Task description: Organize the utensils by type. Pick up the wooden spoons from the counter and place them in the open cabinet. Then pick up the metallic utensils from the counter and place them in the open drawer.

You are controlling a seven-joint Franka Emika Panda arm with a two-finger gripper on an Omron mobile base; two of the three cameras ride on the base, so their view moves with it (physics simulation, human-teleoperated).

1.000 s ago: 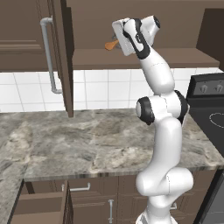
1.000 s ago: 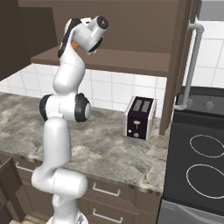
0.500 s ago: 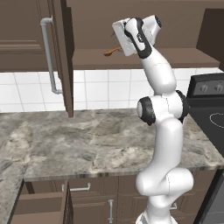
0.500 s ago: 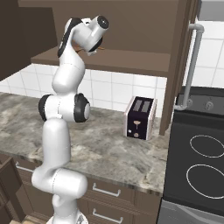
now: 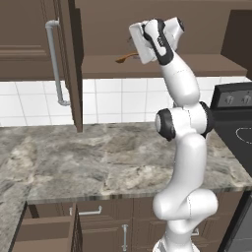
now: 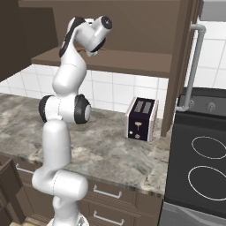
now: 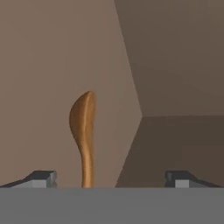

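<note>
Where the arm reaches: open cabinet (image 5: 147, 66) shelf
Hand (image 7: 109, 177): spread wide, empty
Wooden spoon (image 7: 84, 131): between fingertips, untouched
Bench (image 6: 110, 150): toaster (image 6: 141, 119), right

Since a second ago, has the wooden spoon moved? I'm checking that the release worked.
Yes. The wooden spoon has dropped from beside the gripper down onto the open cabinet's shelf, and the jaws stand open.

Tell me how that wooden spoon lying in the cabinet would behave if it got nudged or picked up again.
The wooden spoon looks slim and solid, so probably stiff and light. Its curved handle and rounded bowl suggest it might rock or pivot on the cabinet shelf when nudged. The gripper has its jaws spread wide of the narrow handle, so a regrasp would likely need careful centring.
</note>
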